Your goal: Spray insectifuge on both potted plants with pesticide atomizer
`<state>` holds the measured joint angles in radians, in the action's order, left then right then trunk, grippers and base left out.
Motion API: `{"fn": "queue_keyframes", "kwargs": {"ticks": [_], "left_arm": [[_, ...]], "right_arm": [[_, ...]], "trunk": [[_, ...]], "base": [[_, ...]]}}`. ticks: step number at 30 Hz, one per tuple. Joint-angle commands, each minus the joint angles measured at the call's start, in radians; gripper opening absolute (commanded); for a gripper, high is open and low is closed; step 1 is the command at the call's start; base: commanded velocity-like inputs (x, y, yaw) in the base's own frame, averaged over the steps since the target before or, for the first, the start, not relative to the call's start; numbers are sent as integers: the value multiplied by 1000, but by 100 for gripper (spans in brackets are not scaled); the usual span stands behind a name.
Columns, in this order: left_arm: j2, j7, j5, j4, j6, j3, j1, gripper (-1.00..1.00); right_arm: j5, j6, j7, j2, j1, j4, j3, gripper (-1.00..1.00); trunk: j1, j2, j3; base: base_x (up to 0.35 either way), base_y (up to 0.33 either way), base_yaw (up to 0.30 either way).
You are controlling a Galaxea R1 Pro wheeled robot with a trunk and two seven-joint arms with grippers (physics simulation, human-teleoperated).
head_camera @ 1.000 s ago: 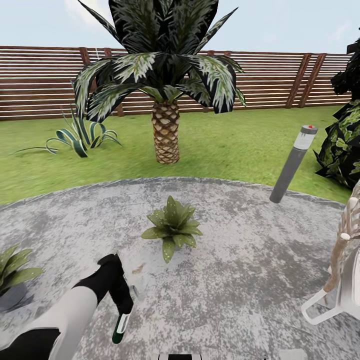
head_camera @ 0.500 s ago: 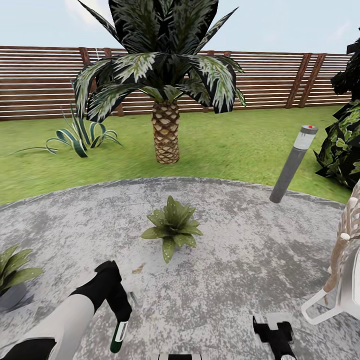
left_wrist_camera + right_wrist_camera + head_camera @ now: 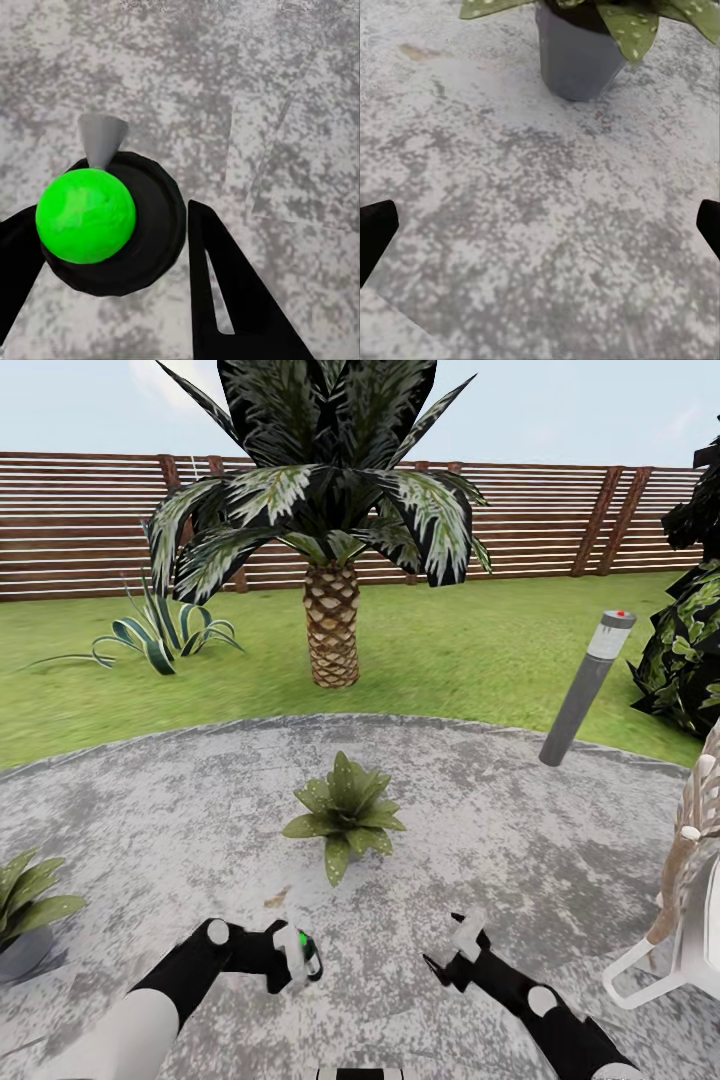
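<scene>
My left gripper (image 3: 290,957) is shut on the pesticide atomizer (image 3: 303,948), held low over the stone patio short of the middle potted plant (image 3: 345,815). In the left wrist view the atomizer (image 3: 112,221) is seen end-on: a green ball on a round black cap with a grey nozzle, black fingers (image 3: 225,285) on either side. My right gripper (image 3: 455,950) stands open a little short of that plant. The right wrist view has its grey pot (image 3: 577,56) and pale-specked leaves ahead of the gripper (image 3: 540,225). The other potted plant (image 3: 25,905) sits at the left edge.
A tall palm (image 3: 332,620) and a striped agave (image 3: 160,630) stand on the lawn behind the patio (image 3: 480,840), before a slatted fence (image 3: 80,525). A grey bollard light (image 3: 585,690) leans at the right, with a dark bush (image 3: 690,650) and a wicker chair (image 3: 680,920) beyond.
The left gripper has moved the atomizer to the right and turned it. The right arm has risen into view and reached toward the plant.
</scene>
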<state>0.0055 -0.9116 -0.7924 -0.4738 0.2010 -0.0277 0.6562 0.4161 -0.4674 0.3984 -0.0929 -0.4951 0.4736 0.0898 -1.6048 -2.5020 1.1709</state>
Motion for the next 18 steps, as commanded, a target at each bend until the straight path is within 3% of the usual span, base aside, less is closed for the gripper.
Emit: {"fn": "queue_keyframes", "kwargs": {"ticks": [1,3,4,9,12,18], "left_arm": [[0,21,4,0,32,-3,-14,-100],[-1,64,16,1,64,1,-43,-100],[-6,86,20,1,76,5,-58,-100],[-42,102,19,-1,85,28,-89,-100],[-52,108,18,-10,85,51,-95,-100],[-51,106,18,-18,83,61,-96,-100]], "right_arm": [[7,1,12,4,0,8,2,100],[7,19,44,21,0,22,2,100],[8,34,69,42,0,38,2,100],[9,46,141,88,0,84,3,100],[8,47,168,98,0,91,4,100],[7,47,215,100,-2,108,3,100]], "trunk": [[0,0,1],[0,0,1],[0,0,1],[0,0,1],[0,0,1],[0,0,1]], "base": [[0,0,0],[0,0,0],[0,0,0],[0,0,0],[0,0,0],[0,0,0]]}}
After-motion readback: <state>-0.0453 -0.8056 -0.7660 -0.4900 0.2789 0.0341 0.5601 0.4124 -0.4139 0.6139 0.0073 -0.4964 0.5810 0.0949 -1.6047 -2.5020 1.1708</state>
